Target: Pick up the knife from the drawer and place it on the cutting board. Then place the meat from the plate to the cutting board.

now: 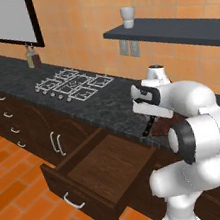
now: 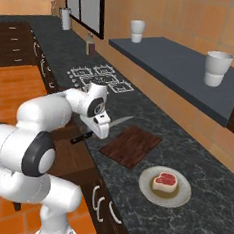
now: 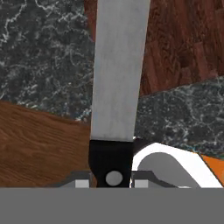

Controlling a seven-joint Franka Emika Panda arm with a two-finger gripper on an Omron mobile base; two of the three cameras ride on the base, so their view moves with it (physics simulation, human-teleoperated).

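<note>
Knife (image 3: pixel 117 74): you have it in the gripper (image 3: pixel 113 178), held by the black handle, with the grey blade running straight up the middle of the hand view. In the right base view it sits left of centre, above the counter edge, blade aimed at the cutting board (image 2: pixel 131 146).
Pincer: closed on the knife handle, one finger tip on each side of it at the bottom of the hand view.
Handling: judge it light and stiff, a thin blade on a smooth handle. It could pivot between the fingers if you swing fast. The hold on the handle is the right one; leave the blade alone.
Meat (image 2: pixel 164 181): soft, small, probably slick; it lies on the plate (image 2: pixel 179 199) at lower right of the right base view, just beside the board. Take it across its middle when its turn comes.
Surface: dark speckled stone counter (image 2: pixel 200 161), flat and hard; the board lies flat on it near the front edge.
Drawer (image 1: pixel 99 172): open at lower centre of the left base view, its interior bare.
Room: stove grates (image 1: pixel 74 84) at upper centre of the left base view, a shelf (image 2: pixel 183 69) with white cups (image 2: pixel 215 68) above the counter, orange tiled wall and floor.
</note>
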